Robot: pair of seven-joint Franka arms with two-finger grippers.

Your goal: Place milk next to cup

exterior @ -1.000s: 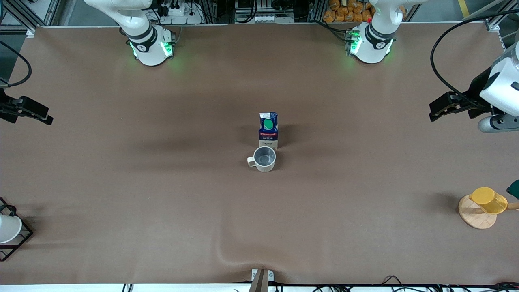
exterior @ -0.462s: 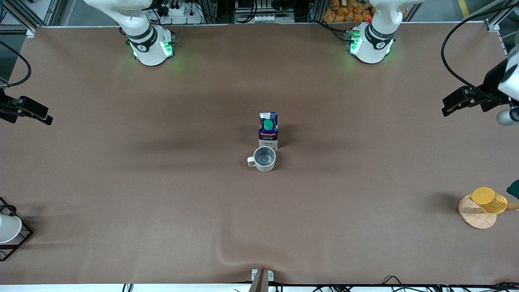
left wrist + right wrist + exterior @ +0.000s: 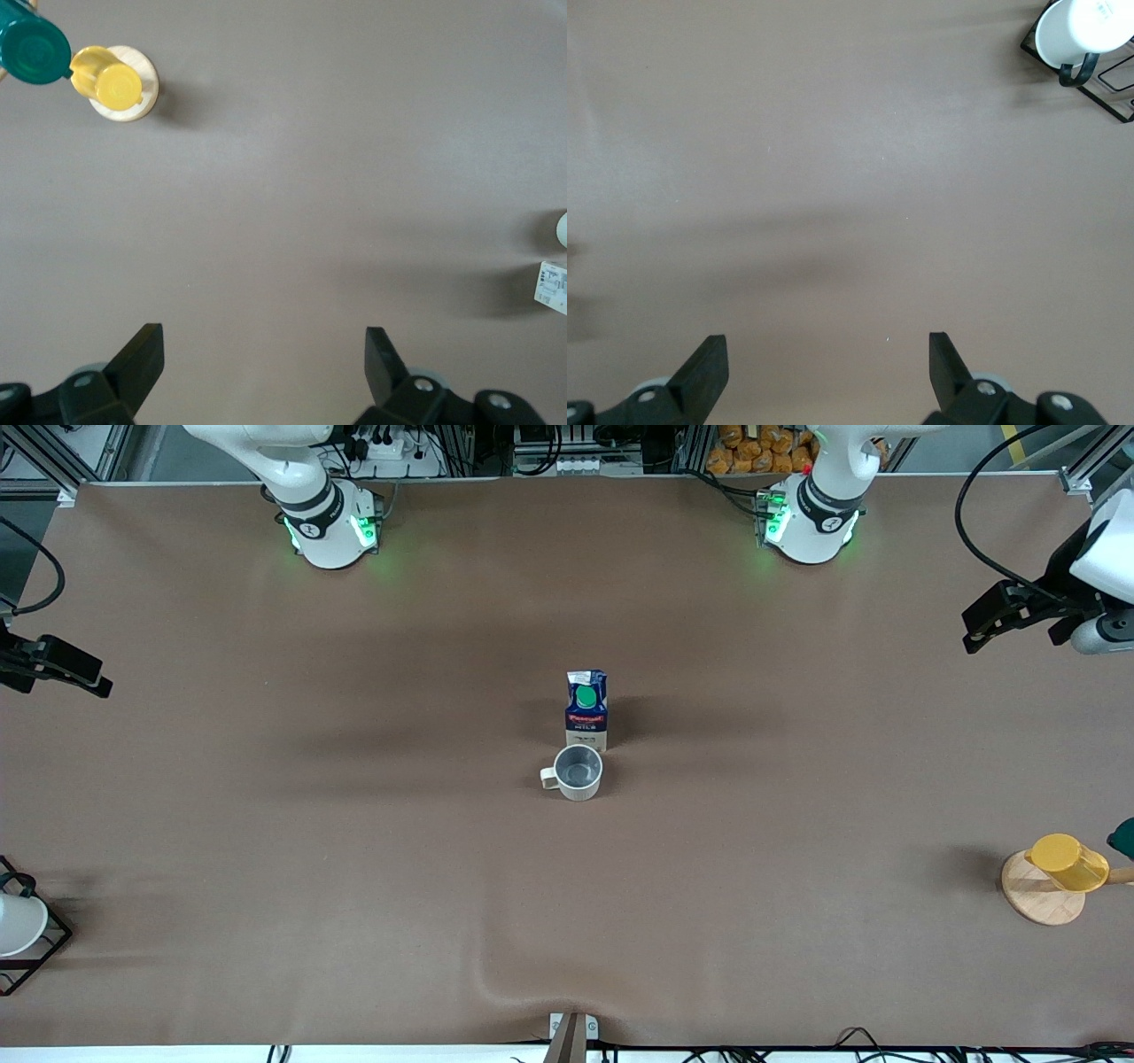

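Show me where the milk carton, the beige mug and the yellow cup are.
milk carton (image 3: 586, 713): front view, on its red label band.
beige mug (image 3: 578, 769): front view, on its grey inside.
yellow cup (image 3: 1067, 861): front view, on its side wall.

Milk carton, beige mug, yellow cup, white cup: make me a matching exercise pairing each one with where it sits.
Things:
1. milk carton
2. beige mug
3. yellow cup
4. white cup

Places:
A. in a black wire rack
B. mid-table, nearest the front camera of the central pair
C. on a round wooden stand
D. upright, just farther from the front camera than its neighbour

Pairs: 1-D, 2-B, 3-C, 4-A
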